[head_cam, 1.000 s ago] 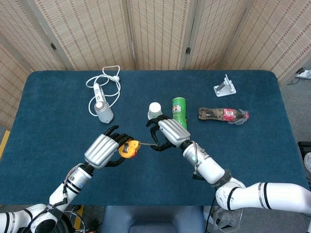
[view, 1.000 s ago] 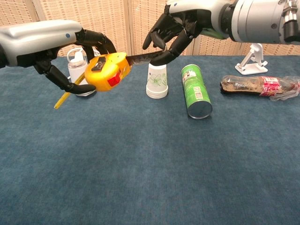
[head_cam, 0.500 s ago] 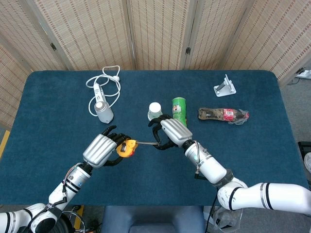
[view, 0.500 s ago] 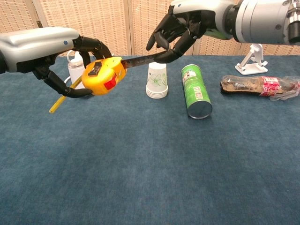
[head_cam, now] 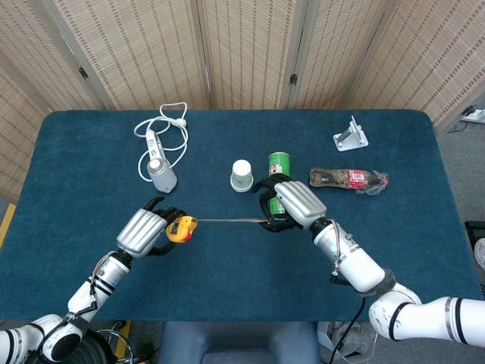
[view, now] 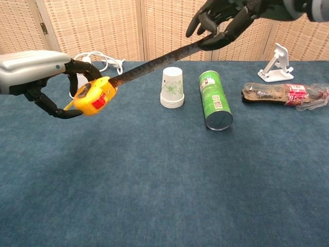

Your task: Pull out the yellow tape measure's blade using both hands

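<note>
The yellow tape measure [head_cam: 180, 228] [view: 92, 96] hangs above the table, gripped by my left hand [head_cam: 142, 231] [view: 38, 72]. Its blade [head_cam: 227, 221] [view: 154, 64] runs out to the right as a long dark strip. My right hand [head_cam: 292, 202] [view: 226, 18] pinches the blade's far end between thumb and fingers, above the green can. The two hands are well apart, with the blade stretched straight between them.
A white paper cup [head_cam: 242, 174] [view: 172, 87] and a lying green can [head_cam: 279, 168] [view: 215, 99] sit under the blade's right part. A wrapped brown packet [head_cam: 348, 179] [view: 282, 93], a white stand [head_cam: 351, 136] [view: 277, 62] and a corded device [head_cam: 158, 163] lie further back.
The hands have drawn apart: the left hand moved left with the case, the right hand moved right and up with the blade's end. Much more blade now shows.
</note>
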Robot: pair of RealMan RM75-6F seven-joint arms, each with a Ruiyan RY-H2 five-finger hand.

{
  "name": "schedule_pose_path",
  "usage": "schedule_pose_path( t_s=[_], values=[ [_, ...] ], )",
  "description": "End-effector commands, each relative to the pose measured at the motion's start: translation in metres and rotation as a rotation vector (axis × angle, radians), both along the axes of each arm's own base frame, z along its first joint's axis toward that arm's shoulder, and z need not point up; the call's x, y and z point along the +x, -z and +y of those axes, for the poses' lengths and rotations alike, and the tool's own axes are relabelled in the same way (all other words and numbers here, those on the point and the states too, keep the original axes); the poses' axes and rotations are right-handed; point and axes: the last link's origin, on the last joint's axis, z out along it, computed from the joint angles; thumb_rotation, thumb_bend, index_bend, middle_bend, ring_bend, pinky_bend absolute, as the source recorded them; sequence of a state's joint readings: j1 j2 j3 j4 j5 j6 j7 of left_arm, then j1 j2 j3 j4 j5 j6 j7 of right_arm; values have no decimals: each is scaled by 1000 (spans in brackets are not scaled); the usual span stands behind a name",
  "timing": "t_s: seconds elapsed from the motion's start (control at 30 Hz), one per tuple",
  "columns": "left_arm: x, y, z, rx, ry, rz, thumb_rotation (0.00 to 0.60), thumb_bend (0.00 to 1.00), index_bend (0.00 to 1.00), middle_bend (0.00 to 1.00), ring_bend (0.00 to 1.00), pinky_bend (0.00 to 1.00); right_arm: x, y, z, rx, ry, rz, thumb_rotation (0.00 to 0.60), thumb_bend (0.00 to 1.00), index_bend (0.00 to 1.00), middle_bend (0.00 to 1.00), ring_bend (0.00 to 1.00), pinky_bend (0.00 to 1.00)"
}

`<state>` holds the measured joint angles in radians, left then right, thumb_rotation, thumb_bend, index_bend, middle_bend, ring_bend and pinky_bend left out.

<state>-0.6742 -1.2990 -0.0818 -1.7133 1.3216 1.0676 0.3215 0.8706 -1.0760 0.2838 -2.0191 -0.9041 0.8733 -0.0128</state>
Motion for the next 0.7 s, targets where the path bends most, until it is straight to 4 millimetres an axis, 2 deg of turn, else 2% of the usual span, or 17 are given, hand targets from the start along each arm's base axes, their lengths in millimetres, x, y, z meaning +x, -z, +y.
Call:
schedule_pose_path(
  t_s=[0.03,0.33,0.7],
  values=[
    [-14,2,3,0,-32,15,600,416,562,544,470,151,-8,-16,7,-14,11,-14,600,477,761,304,204,116],
    [-37,0,10,11,-68,56,600,416,564,545,471,151,-35,-48,20,-52,48,-57,600,477,766,308,205,115],
    [-54,-6,12,18,-92,95,600,416,564,545,471,150,-67,-79,26,-96,100,-121,600,477,769,311,207,116]
  ],
)
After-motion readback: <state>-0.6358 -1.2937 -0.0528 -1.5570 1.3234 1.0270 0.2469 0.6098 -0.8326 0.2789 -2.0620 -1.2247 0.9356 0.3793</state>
